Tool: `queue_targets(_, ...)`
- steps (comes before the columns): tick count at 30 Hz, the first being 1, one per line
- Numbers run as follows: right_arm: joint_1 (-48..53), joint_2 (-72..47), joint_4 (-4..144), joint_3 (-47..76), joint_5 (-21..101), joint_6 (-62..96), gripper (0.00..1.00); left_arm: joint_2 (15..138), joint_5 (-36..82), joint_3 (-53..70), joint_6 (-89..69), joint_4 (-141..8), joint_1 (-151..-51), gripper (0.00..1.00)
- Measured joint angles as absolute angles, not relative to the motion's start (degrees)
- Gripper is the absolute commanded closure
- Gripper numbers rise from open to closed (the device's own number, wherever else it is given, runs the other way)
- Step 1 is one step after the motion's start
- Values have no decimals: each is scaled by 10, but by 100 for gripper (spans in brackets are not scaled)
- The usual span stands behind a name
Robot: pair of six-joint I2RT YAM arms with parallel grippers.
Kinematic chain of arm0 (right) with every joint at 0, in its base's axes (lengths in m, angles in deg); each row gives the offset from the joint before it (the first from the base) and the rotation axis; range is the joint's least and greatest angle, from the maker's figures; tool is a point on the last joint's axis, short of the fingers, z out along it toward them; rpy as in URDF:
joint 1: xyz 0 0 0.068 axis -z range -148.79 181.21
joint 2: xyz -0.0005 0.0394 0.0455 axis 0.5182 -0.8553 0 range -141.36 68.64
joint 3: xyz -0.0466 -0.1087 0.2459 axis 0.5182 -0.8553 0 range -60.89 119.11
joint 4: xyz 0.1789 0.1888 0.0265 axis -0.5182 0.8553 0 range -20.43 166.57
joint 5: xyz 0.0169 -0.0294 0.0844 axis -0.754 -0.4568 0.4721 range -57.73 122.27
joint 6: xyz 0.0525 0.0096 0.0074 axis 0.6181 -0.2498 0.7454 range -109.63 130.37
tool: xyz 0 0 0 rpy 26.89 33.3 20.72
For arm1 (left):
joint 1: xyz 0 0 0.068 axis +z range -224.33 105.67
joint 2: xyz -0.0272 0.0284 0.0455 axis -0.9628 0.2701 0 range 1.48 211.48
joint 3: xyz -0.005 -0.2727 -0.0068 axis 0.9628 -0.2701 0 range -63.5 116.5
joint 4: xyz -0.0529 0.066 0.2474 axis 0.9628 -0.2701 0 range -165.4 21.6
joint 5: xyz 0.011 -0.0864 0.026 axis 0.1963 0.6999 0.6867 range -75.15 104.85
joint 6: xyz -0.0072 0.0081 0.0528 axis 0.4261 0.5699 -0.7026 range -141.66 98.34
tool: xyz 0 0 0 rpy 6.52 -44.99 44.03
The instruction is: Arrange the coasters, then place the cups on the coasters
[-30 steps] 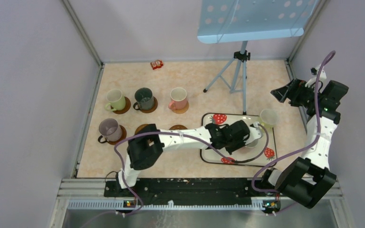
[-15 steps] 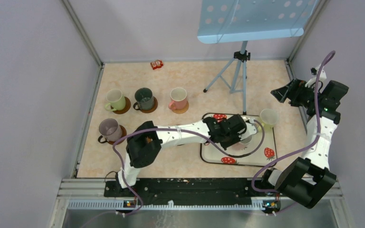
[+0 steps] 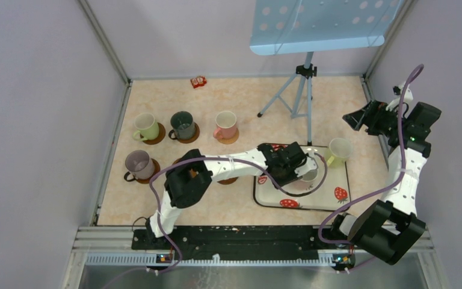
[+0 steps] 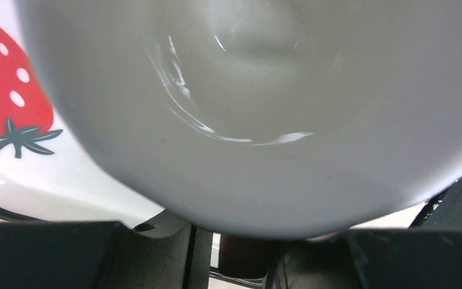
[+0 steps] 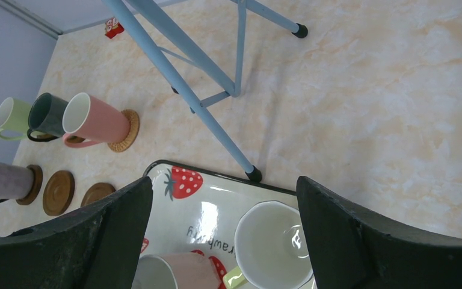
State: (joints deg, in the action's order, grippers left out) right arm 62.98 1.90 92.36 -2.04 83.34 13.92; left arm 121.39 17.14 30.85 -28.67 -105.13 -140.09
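While the left arm stretches right across the counter, its gripper sits at a pale cup on the strawberry tray.
That cup's inside fills the wrist view, and whether the gripper clamps it I cannot tell. The right gripper hangs high at the right, jaws apart and empty. Two bare coasters lie well left.
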Motion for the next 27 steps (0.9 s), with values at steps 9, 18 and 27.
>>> queue_targets(9,630,19,924,-21,833,139,12,1214,209,308,-286,-1048,-1389,44)
queue_targets(18,630,19,927,-24,834,138,12,1213,218,329,-296,-1039,-1390,49)
queue_targets(27,630,19,928,-24,834,137,12,1213,219,351,-315,-1041,-1390,86)
